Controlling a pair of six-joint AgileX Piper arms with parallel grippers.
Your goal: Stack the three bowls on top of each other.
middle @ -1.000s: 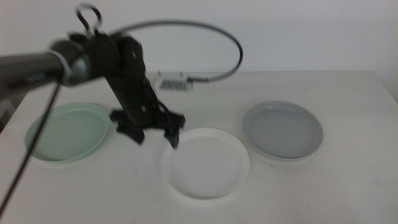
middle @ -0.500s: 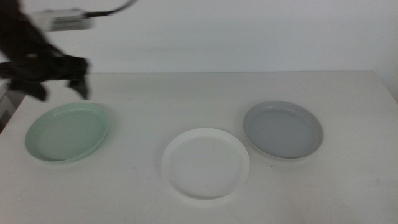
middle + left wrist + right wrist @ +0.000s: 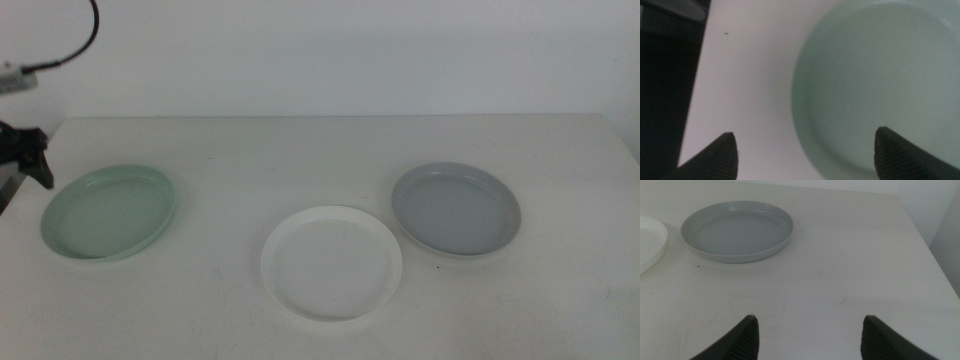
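Three bowls lie apart on the white table: the mint green bowl (image 3: pixel 108 212) at the left, the white bowl (image 3: pixel 331 262) at the front middle, the grey-blue bowl (image 3: pixel 456 208) at the right. My left gripper (image 3: pixel 30 160) hangs at the picture's left edge, just beyond the green bowl's far left rim. In the left wrist view it (image 3: pixel 807 160) is open over the rim of the green bowl (image 3: pixel 880 75) and holds nothing. My right gripper (image 3: pixel 810 340) is open and empty, low over bare table beside the grey-blue bowl (image 3: pixel 737 229). The white bowl's (image 3: pixel 649 242) edge shows there too.
The table's left edge (image 3: pixel 697 90) drops into dark space close to the green bowl. Its right edge (image 3: pixel 935 255) runs near the right gripper. A cable with a small grey box (image 3: pixel 15 78) hangs at the upper left.
The left arm has swung away from the white bowl's far rim to the table's left edge, past the green bowl. The bowls have not moved.
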